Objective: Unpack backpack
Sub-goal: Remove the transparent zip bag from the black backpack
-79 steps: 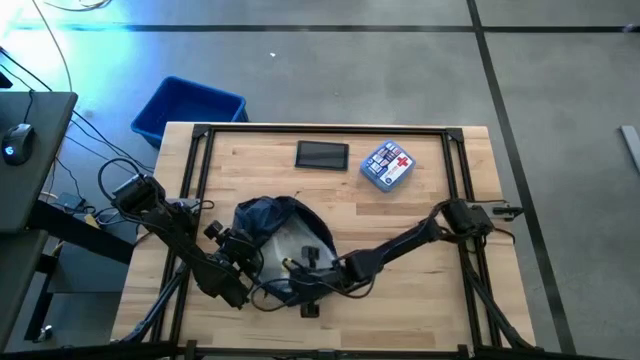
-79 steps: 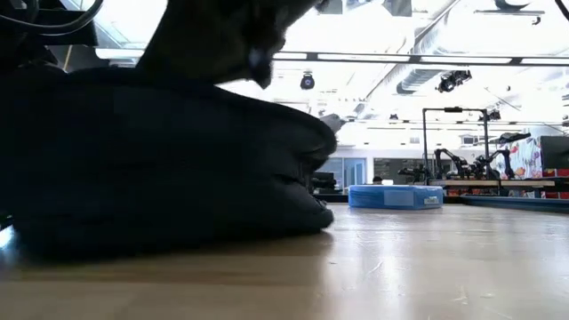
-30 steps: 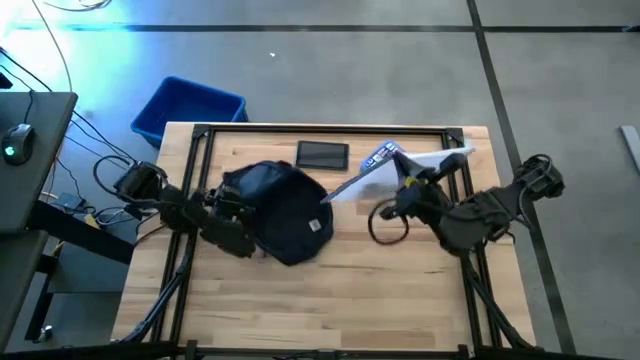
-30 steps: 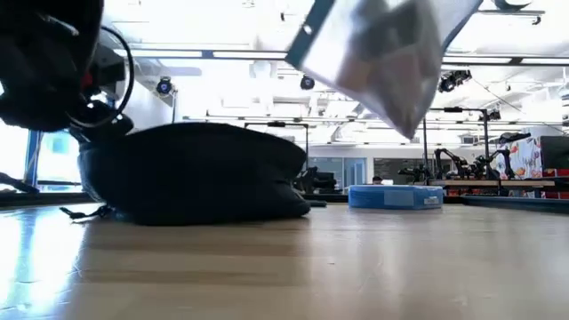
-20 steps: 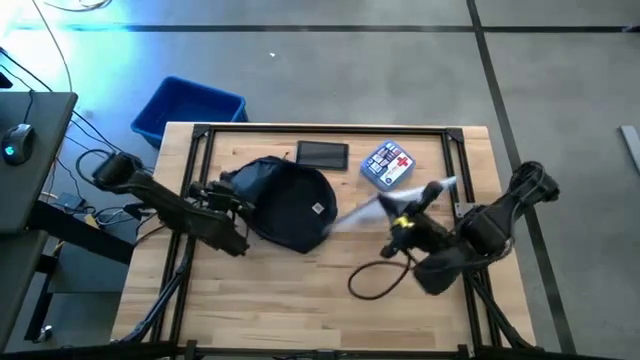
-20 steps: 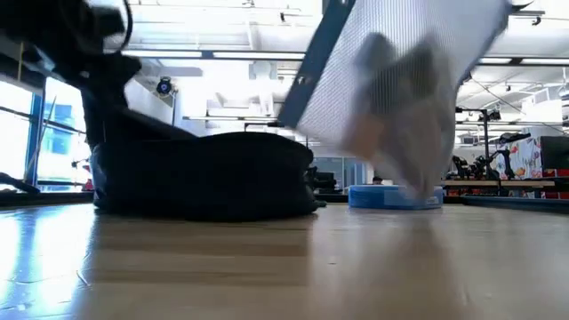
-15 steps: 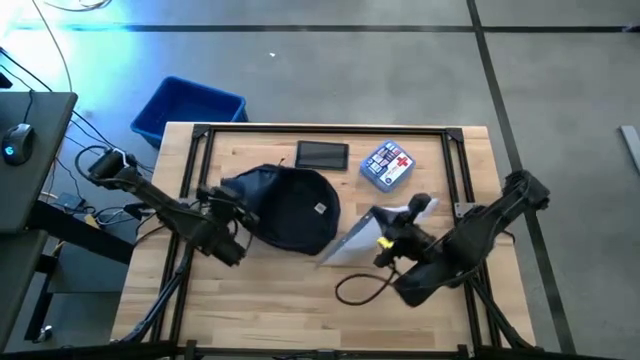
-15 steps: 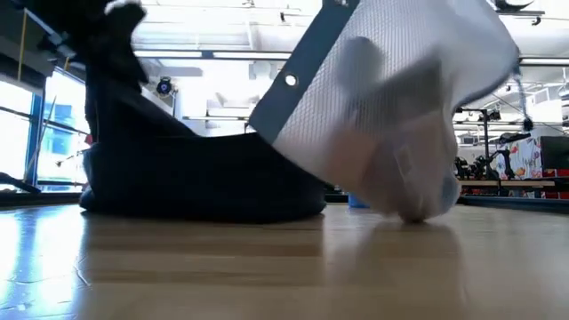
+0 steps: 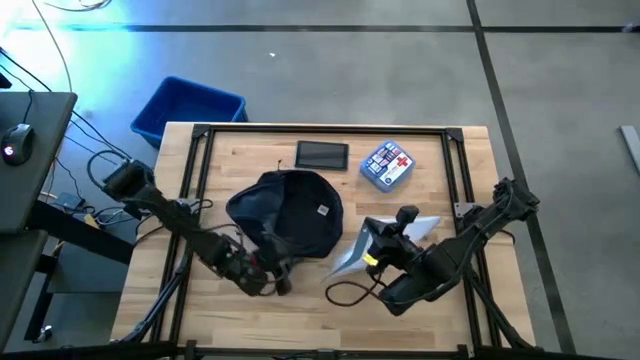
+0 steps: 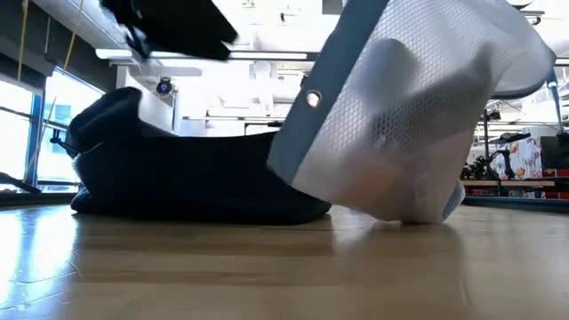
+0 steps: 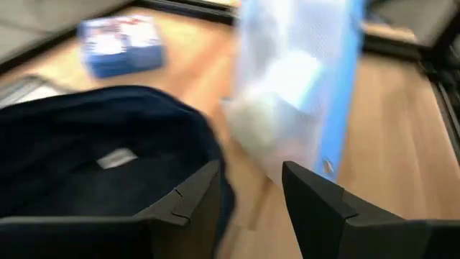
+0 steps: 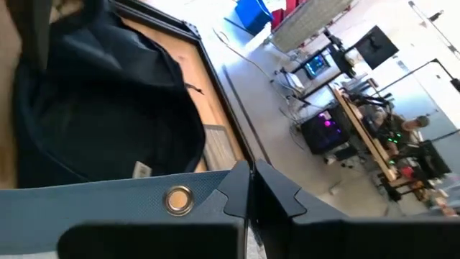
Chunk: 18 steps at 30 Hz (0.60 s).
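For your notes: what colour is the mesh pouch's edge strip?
Blue, clearest in the low view on the pouch.

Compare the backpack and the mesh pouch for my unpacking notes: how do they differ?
The backpack is dark, opaque and lies slumped on the table; the mesh pouch is pale, see-through with a blue edge, and tilted. The pouch is pinched by the right gripper; nothing grips the backpack. Both are soft fabric.
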### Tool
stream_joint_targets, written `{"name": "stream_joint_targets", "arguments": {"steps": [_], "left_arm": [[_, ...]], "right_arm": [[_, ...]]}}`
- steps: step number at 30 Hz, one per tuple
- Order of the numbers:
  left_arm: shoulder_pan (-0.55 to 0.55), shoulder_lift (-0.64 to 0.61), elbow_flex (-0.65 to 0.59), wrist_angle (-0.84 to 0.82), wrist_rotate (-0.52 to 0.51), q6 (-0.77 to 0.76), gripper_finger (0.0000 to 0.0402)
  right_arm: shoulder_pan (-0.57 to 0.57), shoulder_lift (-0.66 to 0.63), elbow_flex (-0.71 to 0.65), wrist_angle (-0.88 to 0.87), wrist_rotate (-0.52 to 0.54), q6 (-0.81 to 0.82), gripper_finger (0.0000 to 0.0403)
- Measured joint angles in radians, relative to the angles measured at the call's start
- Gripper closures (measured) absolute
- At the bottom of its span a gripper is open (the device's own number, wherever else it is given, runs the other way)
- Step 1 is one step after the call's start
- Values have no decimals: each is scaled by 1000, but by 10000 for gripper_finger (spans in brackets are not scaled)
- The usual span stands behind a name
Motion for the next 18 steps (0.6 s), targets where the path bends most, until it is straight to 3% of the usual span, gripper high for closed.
{"name": "stream_joint_targets", "arguments": {"steps": [3,6,9,12,18], "left_arm": [[21,100,0,103,90,123,271],[49,191,0,165,102,171,271],[85,247,0,122,107,157,271],[118,251,0,-59,83,24,271],[110,184,0,-660,28,-412,289]], "right_arm": [[17,0,0,1,-3,14,403],[34,0,0,1,-2,47,403],[46,0,0,2,-3,60,403],[57,0,0,2,-28,76,403],[79,2,0,2,-52,127,403]]}}
